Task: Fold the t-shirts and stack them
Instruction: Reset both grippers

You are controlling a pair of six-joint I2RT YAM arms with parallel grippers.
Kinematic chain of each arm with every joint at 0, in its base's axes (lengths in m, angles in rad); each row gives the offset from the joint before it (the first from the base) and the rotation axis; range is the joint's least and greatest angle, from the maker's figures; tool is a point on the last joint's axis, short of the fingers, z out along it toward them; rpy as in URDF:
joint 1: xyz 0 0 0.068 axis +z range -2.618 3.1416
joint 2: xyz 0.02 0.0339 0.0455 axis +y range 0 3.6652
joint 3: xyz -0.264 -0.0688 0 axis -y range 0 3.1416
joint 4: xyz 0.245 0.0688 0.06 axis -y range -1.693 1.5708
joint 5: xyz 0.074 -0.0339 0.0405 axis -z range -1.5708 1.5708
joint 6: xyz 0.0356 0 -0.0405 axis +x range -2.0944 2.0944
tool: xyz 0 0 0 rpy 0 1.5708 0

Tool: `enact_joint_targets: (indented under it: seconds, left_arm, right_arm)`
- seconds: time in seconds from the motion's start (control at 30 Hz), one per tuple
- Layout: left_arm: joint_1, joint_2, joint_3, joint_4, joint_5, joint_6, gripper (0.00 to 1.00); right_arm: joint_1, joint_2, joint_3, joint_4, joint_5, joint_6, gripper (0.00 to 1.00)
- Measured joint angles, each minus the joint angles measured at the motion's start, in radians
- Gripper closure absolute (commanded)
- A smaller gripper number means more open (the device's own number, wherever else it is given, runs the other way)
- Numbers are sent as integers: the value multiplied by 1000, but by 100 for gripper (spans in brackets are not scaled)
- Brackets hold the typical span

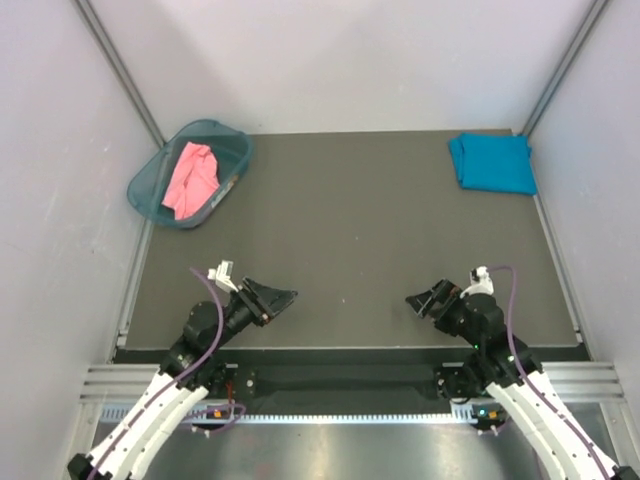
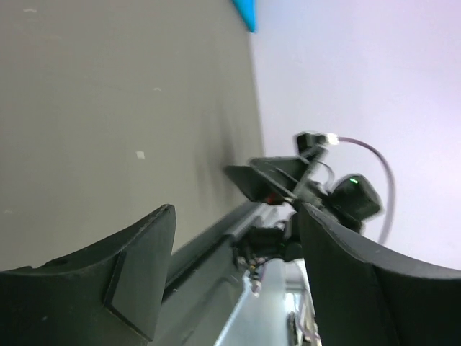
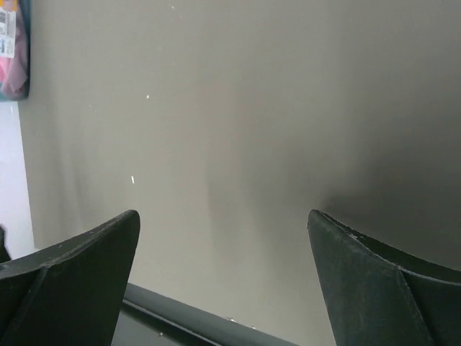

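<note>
A salmon-pink t-shirt (image 1: 191,178) is seen lying crumpled inside a teal plastic basket (image 1: 143,190) at the far left corner of the dark table (image 1: 350,220). Its long axis runs roughly from far to near, slightly slanted. A teal-blue t-shirt (image 1: 492,163) is laid folded flat at the far right corner, well apart from the basket.

The left gripper (image 1: 287,299) is held raised above the table, jaws spread with nothing between them; the pink shirt lies ahead of it and to its left. The right gripper (image 1: 414,300) is likewise spread wide and empty, with the blue shirt ahead and to its right. The left arm is judged the nearer one for fetching the pink shirt.

A small white label (image 3: 8,24) is glimpsed beside the pink cloth in the right wrist view. Its print cannot be read, and no other writing is seen.
</note>
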Motion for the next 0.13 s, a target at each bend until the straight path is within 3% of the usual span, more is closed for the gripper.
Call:
enact_joint_targets:
  seconds: [0.13]
  left_arm:
    - [-2, -56, -18, 74, 50, -67, 27]
  right_arm:
    - [0, -72, -10, -10, -1, 7, 0]
